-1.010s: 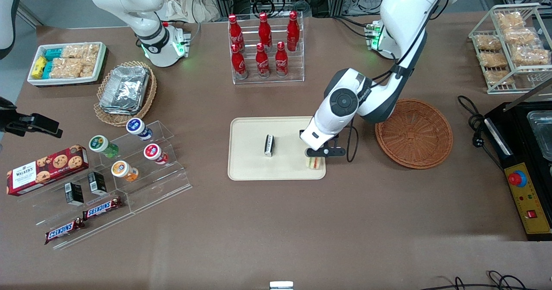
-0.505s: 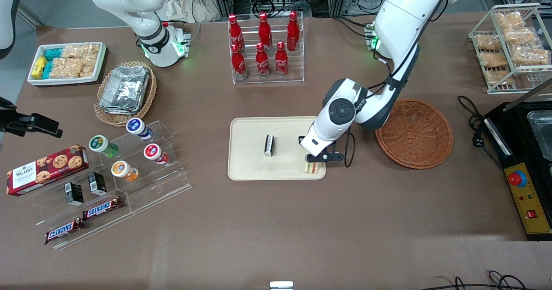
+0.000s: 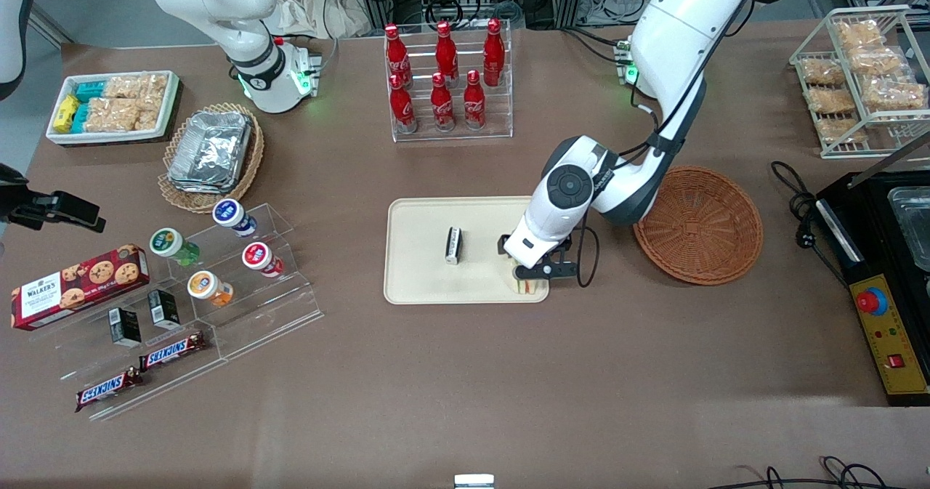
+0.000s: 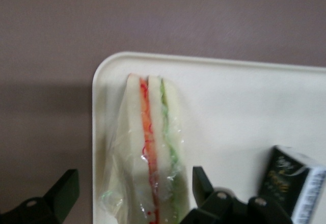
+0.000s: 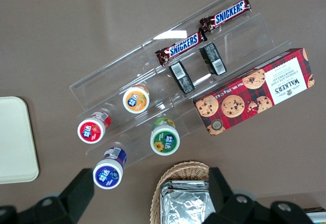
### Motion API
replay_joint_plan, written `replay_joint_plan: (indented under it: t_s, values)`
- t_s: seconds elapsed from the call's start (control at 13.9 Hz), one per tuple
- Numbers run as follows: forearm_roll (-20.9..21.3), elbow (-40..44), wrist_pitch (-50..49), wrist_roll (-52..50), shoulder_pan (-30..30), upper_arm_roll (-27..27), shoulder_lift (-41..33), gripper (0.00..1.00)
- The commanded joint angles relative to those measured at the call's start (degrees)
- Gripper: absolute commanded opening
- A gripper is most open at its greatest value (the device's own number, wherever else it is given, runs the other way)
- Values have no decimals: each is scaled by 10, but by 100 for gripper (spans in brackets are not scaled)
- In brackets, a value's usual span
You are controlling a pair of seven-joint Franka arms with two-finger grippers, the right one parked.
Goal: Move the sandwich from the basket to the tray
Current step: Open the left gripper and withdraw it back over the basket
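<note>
**Sandwich on the tray corner, fingers spread beside it**

The sandwich (image 4: 153,147) lies in a corner of the tray (image 3: 421,285), the corner nearest the front camera on the side toward the basket (image 3: 699,225). In the wrist view its clear wrap and its bread, orange-red and green layers run close along the tray's (image 4: 244,96) rounded rim, and brown table (image 4: 153,15) shows past that rim. In the front view only a small piece of the sandwich (image 3: 524,286) shows under the arm.

The gripper (image 3: 534,271) hangs low over that corner. Its fingers (image 4: 63,193) are spread, one on each side of the sandwich; a gap shows between the one over the table side and the wrap, while the other finger stands just beside the wrap, and contact there cannot be told. They are not pinching it.

A small black box (image 3: 453,245) sits near the middle of the tray, well apart from the sandwich; the wrist view catches it (image 4: 293,183) just beside one finger.

The basket sits on the table beside the tray, toward the working arm's end, with nothing visible in it. A rack of red bottles (image 3: 445,75) stands farther from the front camera than the tray.
</note>
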Motion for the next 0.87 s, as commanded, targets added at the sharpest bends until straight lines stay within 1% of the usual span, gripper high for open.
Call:
replay_joint_plan:
  t_s: [0.0, 0.07, 0.22, 0.36, 0.51, 0.65, 0.79]
  values:
    - [12, 20, -50, -21, 12, 5, -53, 99]
    - [14, 26, -87, -20, 22, 6, -77, 99]
    - [21, 56, -181, -12, 64, 2, -116, 99]
    - [21, 92, -262, 13, 71, 6, -150, 99]
    - [11, 94, -330, 85, 80, 37, -205, 99]
    - [6, 88, -375, 170, 81, 82, -250, 99]
    - [-19, 86, -416, 243, 82, 134, -292, 99]
